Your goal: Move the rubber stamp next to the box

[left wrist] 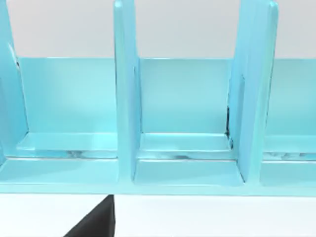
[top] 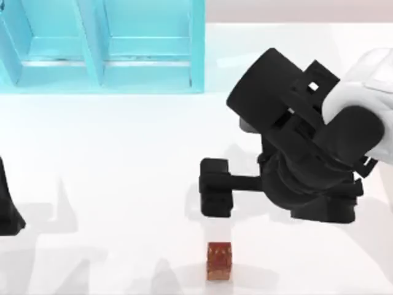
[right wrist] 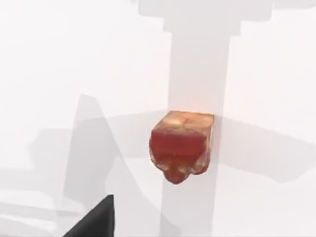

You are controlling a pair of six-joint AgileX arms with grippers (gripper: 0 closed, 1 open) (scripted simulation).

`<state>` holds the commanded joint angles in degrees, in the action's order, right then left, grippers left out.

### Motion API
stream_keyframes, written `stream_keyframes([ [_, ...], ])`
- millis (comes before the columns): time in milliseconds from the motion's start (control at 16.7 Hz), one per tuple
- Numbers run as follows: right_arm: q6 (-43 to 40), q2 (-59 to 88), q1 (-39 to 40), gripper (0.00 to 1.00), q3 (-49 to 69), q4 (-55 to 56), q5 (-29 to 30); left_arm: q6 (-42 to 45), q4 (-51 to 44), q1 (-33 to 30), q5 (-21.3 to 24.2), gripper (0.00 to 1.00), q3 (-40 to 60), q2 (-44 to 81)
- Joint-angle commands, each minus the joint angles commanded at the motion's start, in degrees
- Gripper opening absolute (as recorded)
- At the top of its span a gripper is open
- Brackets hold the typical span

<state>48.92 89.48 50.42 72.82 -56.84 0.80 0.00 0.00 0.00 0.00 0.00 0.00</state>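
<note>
Your right arm dominates the top view's right side, its right gripper held above the white table, apart from the rubber stamp; you cannot tell how its jaws stand. Locate the rubber stamp standing alone on the table near the front edge, just in front of that gripper and well apart from the blue box at the back left. Your left arm sits parked at the left edge.

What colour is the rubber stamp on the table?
The rubber stamp is reddish-brown with orange mottling, clearest in the right wrist view.
</note>
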Motion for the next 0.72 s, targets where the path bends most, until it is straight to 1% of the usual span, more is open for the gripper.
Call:
stream_keyframes([
  [180,4.23,11.65,3.17,1.00,9.71,-7.30,-0.37,0.00,0.00,0.00,0.00,1.00,0.00,0.00],
  [360,6.57,19.03,4.50,1.00,16.02,-11.95,-0.65,0.00,0.00,0.00,0.00,1.00,0.00,0.00],
  [720,7.19,21.06,4.80,1.00,17.94,-13.37,-0.73,0.00,0.00,0.00,0.00,1.00,0.00,0.00],
])
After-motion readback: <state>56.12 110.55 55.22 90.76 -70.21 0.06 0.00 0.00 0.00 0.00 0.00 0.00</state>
